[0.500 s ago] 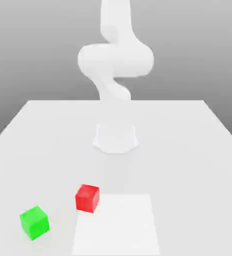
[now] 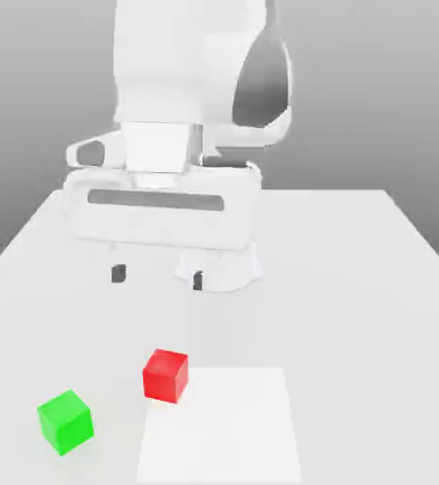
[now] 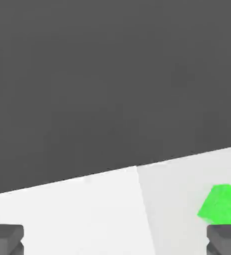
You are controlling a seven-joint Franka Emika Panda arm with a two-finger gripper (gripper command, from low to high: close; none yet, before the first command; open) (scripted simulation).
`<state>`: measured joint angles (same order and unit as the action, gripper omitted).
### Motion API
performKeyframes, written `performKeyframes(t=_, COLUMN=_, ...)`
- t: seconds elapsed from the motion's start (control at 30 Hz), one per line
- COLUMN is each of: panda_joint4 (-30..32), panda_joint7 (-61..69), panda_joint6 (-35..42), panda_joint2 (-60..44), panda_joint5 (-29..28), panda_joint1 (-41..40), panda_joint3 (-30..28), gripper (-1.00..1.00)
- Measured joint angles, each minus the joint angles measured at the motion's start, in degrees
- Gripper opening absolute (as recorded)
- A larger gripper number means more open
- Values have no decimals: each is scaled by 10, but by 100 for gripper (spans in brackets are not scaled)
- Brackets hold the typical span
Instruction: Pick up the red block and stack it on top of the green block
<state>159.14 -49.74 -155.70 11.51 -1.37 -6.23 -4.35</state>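
Red block (image 2: 165, 376): one, small, plain cube, matte faces, seated on the worktop (image 2: 356, 332) at the far left corner of the white patch (image 2: 221, 426), as given in the exterior view. Green block (image 2: 66, 422): one, of like size, apart from the red, towards the exterior view's left and somewhat nearer the camera. Handling, as judged: light, stiff, not readily crushed; dry faces of moderate grip, slip being likelier if only an edge or corner is caught. Hold: to be taken squarely across two opposite upright faces, about mid-height, the tool being turned to match the block's angle; the top is best left free, and the underside must be kept clear for seating on the green block. Tool (image 2: 157, 277): one, two-fingered, spread wide, nothing pinched, held above the worktop and the red block. By view: in the exterior view, both blocks and their spacing are shown; in the hand view, the two dark fingertips are shown well apart, with the green block beyond one of them and the worktop's straight edge against a dark ground.
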Motion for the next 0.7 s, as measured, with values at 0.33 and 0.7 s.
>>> performKeyframes(t=0.33, panda_joint4=33, panda_joint7=31, panda_joint6=-180, panda_joint2=-228, panda_joint5=51, panda_joint1=-31, panda_joint3=22, gripper=-100)
performKeyframes(t=0.7, panda_joint4=43, panda_joint7=12, panda_joint6=-122, panda_joint2=-160, panda_joint5=25, panda_joint1=-29, panda_joint3=13, gripper=-100)
